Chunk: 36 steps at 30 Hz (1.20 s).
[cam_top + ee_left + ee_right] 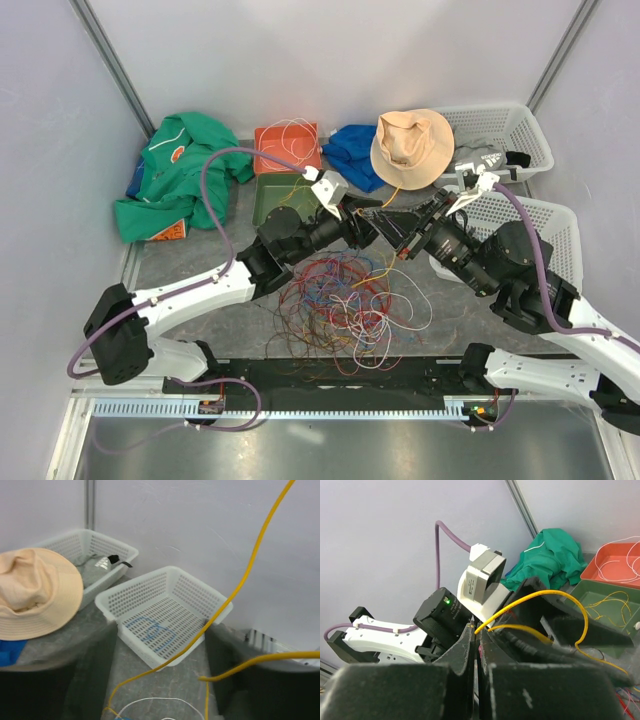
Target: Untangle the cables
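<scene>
- The right pincer (477,636), nearest the lens of its own wrist view: fingers pressed flat together, with a yellow cable (555,595) pinched in the seam and arching away from the tips.
- The left pincer (155,680), tip to tip with the right pincer: fingers spread wide, and the yellow cable crosses the gap between them.
- The cables (340,300): a loose tangle of red, orange, blue and white strands on the table beneath both pincers, on the side toward the arm bases.
- The green garment (175,190): crumpled, well off behind the left pincer's wrist.
- The white basket (170,576): just ahead of the left pincer, with a blue strand (150,632) looped on its floor.
- The sun hat (412,147): ahead and left of the left pincer.
- The orange tray (270,148) and green tray (265,195): beyond the left pincer's wrist, each holding a stray strand.
</scene>
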Motion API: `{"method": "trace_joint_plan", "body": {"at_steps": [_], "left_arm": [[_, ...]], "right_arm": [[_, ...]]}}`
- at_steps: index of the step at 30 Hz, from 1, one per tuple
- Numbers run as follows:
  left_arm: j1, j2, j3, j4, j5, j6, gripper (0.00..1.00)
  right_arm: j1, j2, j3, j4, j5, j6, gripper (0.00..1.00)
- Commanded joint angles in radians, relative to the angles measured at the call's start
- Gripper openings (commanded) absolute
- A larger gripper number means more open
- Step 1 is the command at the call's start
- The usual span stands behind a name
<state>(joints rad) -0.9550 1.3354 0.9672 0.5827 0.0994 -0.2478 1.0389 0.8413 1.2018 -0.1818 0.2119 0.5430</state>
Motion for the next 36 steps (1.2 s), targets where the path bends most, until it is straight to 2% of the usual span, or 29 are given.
{"method": "trace_joint_plan", "body": {"at_steps": [1,2,4,5,6,9,11,14,20,28,36], "left_arm": [[-0.001,0.028,0.010,0.095,0.049,-0.002,0.27],[-0.001,0.027,0.011,0.089,0.036,-0.001,0.05],[-0.001,0.012,0.016,0.065,-0.004,0.008,0.02],[-0.001,0.005,0.018,0.052,-0.016,0.015,0.02],[-0.001,-0.004,0.031,0.013,-0.036,0.024,0.02],[0.007,-0.041,0.114,-0.104,-0.133,0.050,0.02],[0.018,-0.064,0.169,-0.226,-0.184,0.061,0.02],[0.036,-0.087,0.299,-0.369,-0.231,0.082,0.02],[0.047,-0.096,0.574,-0.495,-0.354,0.207,0.02],[0.101,-0.024,0.826,-0.547,-0.489,0.343,0.02],[0.245,0.071,0.965,-0.577,-0.469,0.361,0.02]], "right_arm": [[0.004,-0.010,0.035,0.015,-0.011,-0.003,0.00],[0.006,-0.014,0.033,0.016,-0.002,-0.005,0.00],[0.006,-0.031,0.022,0.008,0.012,-0.020,0.00],[0.006,-0.039,0.016,0.004,0.021,-0.024,0.05],[0.006,-0.057,0.004,0.005,0.046,-0.038,0.35],[0.006,-0.102,-0.013,-0.013,0.122,-0.051,0.87],[0.006,-0.126,-0.021,-0.039,0.174,-0.061,0.98],[0.006,-0.194,-0.053,-0.054,0.266,-0.071,0.98],[0.006,-0.329,-0.163,-0.064,0.385,-0.067,0.98],[0.007,-0.387,-0.263,-0.096,0.417,-0.043,0.98],[0.006,-0.407,-0.383,-0.108,0.426,-0.009,0.98]]}}
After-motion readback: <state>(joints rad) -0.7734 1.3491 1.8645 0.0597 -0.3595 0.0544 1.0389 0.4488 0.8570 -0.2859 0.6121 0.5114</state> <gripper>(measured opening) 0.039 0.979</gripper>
